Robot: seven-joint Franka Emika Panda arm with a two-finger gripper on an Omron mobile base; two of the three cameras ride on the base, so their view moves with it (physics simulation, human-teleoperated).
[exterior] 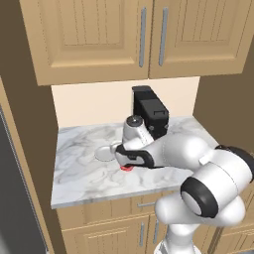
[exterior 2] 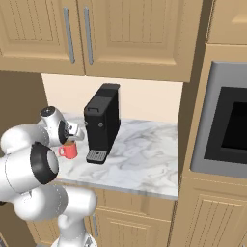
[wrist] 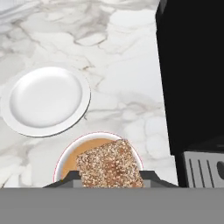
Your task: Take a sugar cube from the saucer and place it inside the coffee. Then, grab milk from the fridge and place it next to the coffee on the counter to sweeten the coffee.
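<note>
- From the hand camera I see the gripper (wrist: 109,180) clamped on the sugar cube (wrist: 109,164), a speckled tan-brown lump held between the two dark tips, right above the coffee (wrist: 98,153) — the brown liquid and the mug's red rim show under it.
- The saucer (wrist: 46,99) lies just beside the mug, apart from it, with a thin strip of marble between the two rims.
- On the mug's other side the black coffee machine (wrist: 192,74) stands near; its grated drip tray (wrist: 203,168) reaches out towards the mug, so room on that side is tight.
- In the right base view the red mug (exterior 2: 69,150) sits close to the machine (exterior 2: 102,123), with the hand (exterior 2: 67,131) directly over it.
- To the machine's right the counter (exterior 2: 144,154) runs open as far as a wood panel beside a built-in oven (exterior 2: 226,123).
- In the left base view the counter (exterior: 79,168) has open marble towards its front edge and left end — a tall wood panel bounds that end.
- Light wood wall cabinets (exterior: 139,34) with long silver handles hang above, well over the arm.
</note>
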